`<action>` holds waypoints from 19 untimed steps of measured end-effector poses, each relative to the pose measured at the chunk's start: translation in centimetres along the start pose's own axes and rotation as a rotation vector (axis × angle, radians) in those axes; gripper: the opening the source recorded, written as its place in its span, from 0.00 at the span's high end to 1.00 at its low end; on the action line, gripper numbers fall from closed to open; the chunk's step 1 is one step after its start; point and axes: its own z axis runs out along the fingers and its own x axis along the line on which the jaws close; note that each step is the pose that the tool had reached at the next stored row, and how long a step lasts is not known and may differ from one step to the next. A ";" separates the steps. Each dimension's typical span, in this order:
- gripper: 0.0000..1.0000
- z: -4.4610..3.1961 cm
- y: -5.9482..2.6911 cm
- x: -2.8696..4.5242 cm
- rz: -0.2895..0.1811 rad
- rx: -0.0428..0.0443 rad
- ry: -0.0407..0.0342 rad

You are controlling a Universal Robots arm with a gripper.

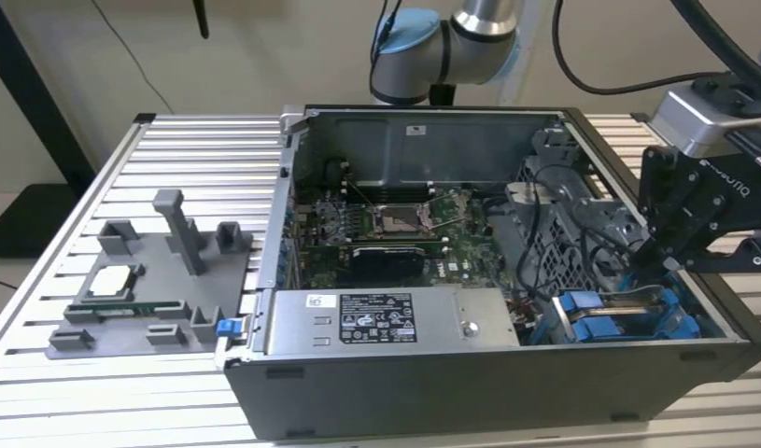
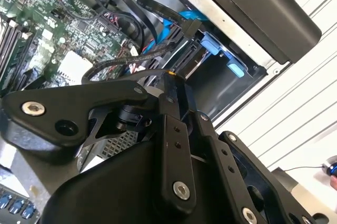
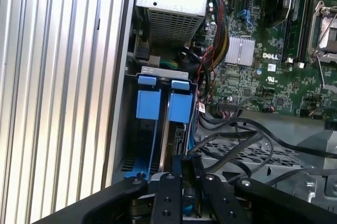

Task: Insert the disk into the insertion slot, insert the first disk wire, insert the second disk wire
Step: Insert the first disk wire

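In the exterior view my black gripper [image 1: 660,254] reaches down into the drive cage at the case's right end. Its fingers [image 3: 177,167] are pressed together on a black disk wire [image 2: 126,71] that loops off toward the motherboard. Just beyond the fingertips, the disk in its blue carrier [image 3: 179,107] stands on edge inside the grey metal insertion slot [image 3: 158,70]; the blue frames [image 1: 623,322] show in the exterior view too. Another black wire connector [image 2: 191,26] lies against the blue-tabbed bay end. Whether it is plugged in is hidden.
The grey labelled power-supply box [image 1: 380,317] sits along the case's front, and the motherboard [image 1: 393,224] is behind it. Loose black cables [image 3: 247,139] cross the perforated cage. A grey fixture tray [image 1: 144,289] with posts stands on the slatted table at the exterior view's left.
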 end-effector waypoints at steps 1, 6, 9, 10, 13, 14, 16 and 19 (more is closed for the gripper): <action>1.00 0.02 -0.04 0.02 0.000 -0.0009 -0.0001; 1.00 0.10 -0.13 0.07 0.002 -0.0043 -0.0003; 1.00 0.20 -0.19 0.10 0.004 -0.0104 -0.0013; 1.00 0.24 -0.21 0.10 0.005 -0.0138 -0.0017; 1.00 0.34 -0.32 0.12 0.007 -0.0187 -0.0023; 1.00 0.36 -0.36 0.12 0.008 -0.0187 -0.0023; 1.00 0.47 -0.53 0.14 0.010 -0.0187 -0.0028; 1.00 0.71 -0.77 0.18 0.014 -0.0193 -0.0030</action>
